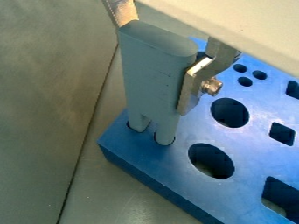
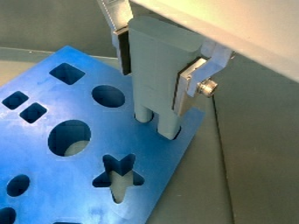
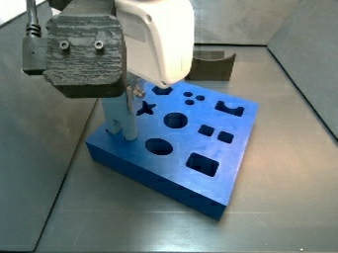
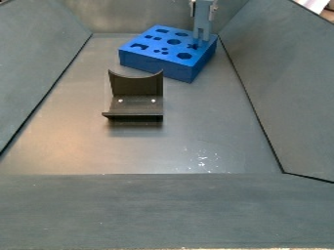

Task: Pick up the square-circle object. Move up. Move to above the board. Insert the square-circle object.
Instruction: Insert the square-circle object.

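- The gripper (image 1: 158, 77) stands over one corner of the board (image 1: 251, 175), its silver finger plates closed on the upper part of the square-circle object (image 1: 152, 83).
- In both wrist views the peg is upright between the fingers (image 2: 191, 80), pale grey-blue and straight-sided, with its lower end split into a rounded part and a squared part.
- In a wrist view the peg's lower end (image 2: 162, 121) meets the blue top at the board's edge; how deep it sits in a hole cannot be told.
- The wrist views show the clamp screw on the finger plate (image 1: 212, 86) and the holes nearest the peg: round ones in a wrist view (image 1: 211, 157), a star in a wrist view (image 2: 114, 175).
- In a side view the gripper (image 3: 126, 94) is mostly hidden behind the large wrist housing (image 3: 86, 49), and only a short stretch of the peg (image 3: 125, 121) shows below it, at the board's corner (image 3: 113, 148).
- That side view shows the board's full hole pattern: star, circles, squares and a rectangle.
- In a side view the gripper (image 4: 202, 5) and peg (image 4: 202, 24) appear small at the far end, over the board (image 4: 156, 59).
- Only this view shows the fixture (image 4: 133, 96) clearly, a dark L-shaped bracket on the grey floor (image 4: 156, 146), well apart from the board and nearer the camera.
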